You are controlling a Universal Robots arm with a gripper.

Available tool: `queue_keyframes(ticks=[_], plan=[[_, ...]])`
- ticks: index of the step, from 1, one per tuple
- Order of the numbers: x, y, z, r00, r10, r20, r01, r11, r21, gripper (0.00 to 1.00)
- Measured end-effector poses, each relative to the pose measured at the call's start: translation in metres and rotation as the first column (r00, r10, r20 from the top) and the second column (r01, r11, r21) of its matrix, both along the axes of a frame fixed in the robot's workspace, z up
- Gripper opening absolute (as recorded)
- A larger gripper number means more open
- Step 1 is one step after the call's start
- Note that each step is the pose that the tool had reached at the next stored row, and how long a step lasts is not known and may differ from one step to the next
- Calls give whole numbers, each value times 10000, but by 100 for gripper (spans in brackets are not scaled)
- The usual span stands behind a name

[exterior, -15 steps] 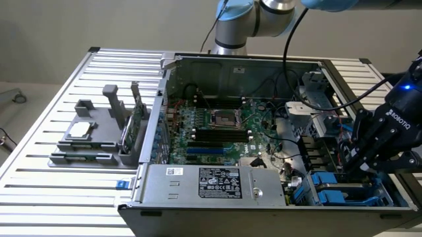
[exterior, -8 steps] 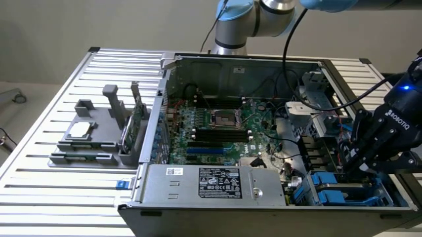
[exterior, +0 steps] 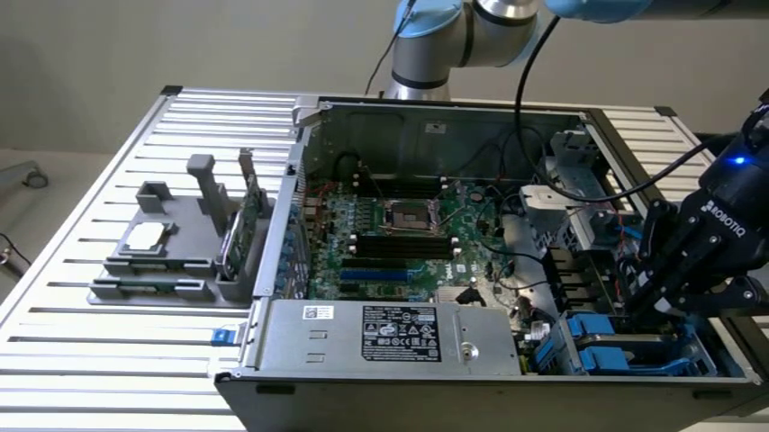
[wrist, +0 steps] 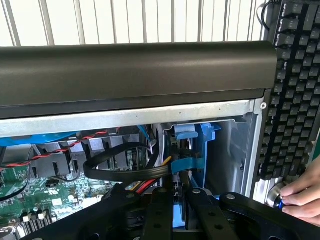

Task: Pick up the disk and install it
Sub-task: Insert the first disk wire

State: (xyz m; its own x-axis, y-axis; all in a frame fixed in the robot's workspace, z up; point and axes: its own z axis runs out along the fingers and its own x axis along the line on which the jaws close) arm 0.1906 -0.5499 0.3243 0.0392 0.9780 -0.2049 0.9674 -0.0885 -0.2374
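My gripper (exterior: 653,315) reaches down into the drive bay (exterior: 625,351) at the front corner of the open computer case, on the exterior view's right. In the wrist view the black fingers (wrist: 159,215) stand close together, shut on the disk (wrist: 186,150). The disk is seen edge-on: its blue carrier runs from between the fingers into the bay slot. Blue carrier parts (exterior: 599,344) show in the bay just under the gripper.
Black, red and orange cables (wrist: 125,172) cross beside the slot. The motherboard (exterior: 397,234) and power supply box (exterior: 397,333) fill the case. A grey fixture (exterior: 162,256) with a small chip and an upright green card (exterior: 247,225) sits left. A hand (wrist: 302,192) touches a knob beside a keyboard (wrist: 292,90).
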Motion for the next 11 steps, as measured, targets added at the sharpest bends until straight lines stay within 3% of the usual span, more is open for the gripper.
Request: queue_keyframes(ticks=[11], plan=[[31, -15, 0, 10000, -2, -1, 2, 10000, 76, 17]])
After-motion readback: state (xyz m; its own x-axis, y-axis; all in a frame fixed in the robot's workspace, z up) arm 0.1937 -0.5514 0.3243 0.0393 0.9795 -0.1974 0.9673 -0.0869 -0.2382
